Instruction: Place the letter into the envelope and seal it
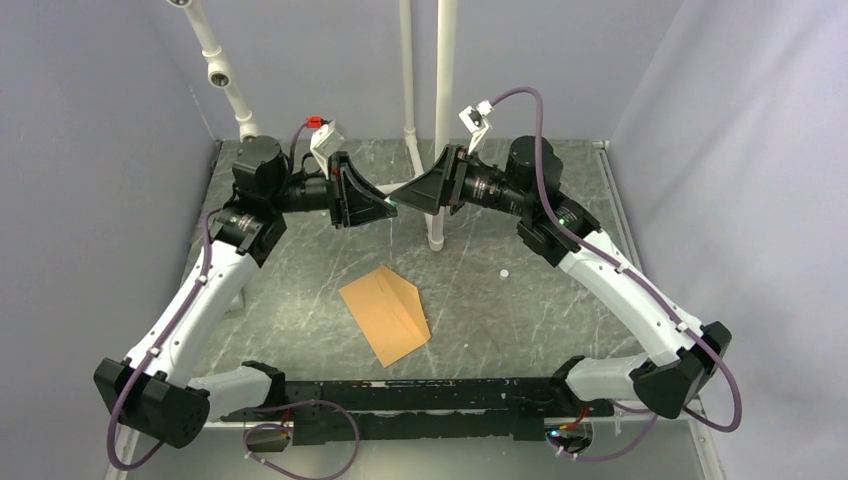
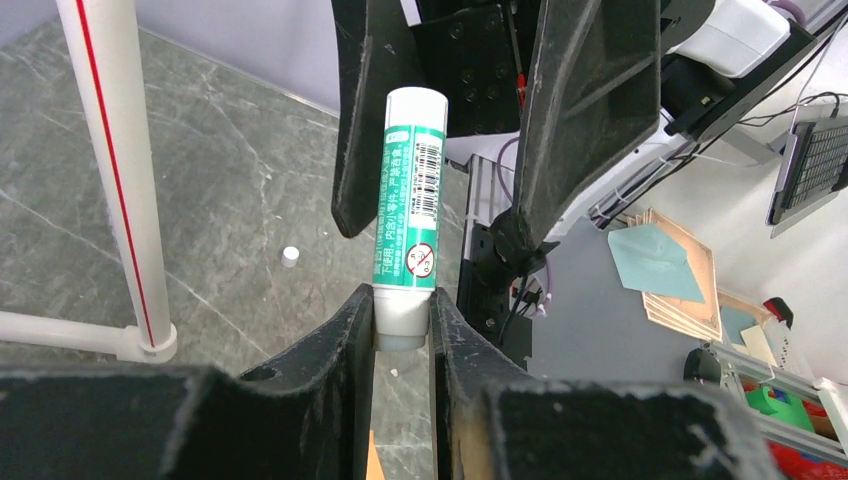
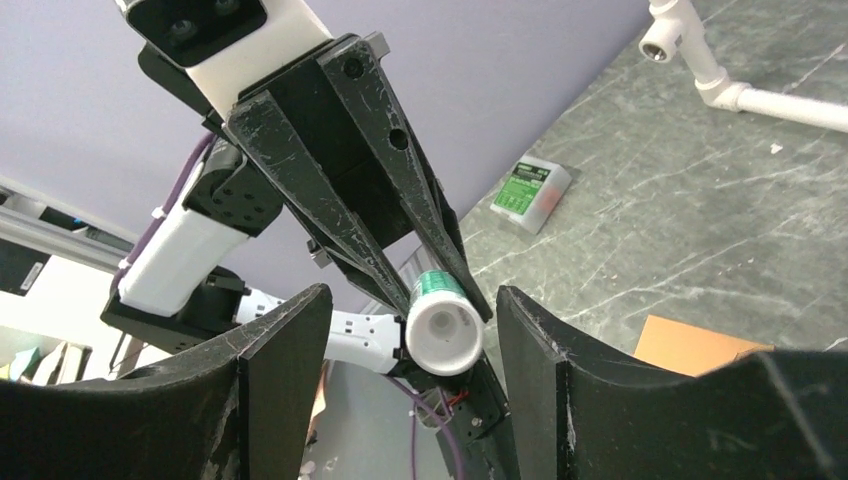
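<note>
Only wrist views clearly show glue stick (image 2: 410, 190): left jaws pinching, right jaws apart, apparently clear.

the white-and-black left arm (image 1: 205, 290) and matching right arm (image 1: 610, 275) rise with elbows out and bend inward, meeting tip to tip. the black two-finger left gripper (image 2: 402, 320) pinches a green-and-white glue stick tube (image 2: 410, 190) by one end; the black two-finger right gripper (image 3: 410, 300) has its jaws spread either side of the other end, gaps showing.
</note>
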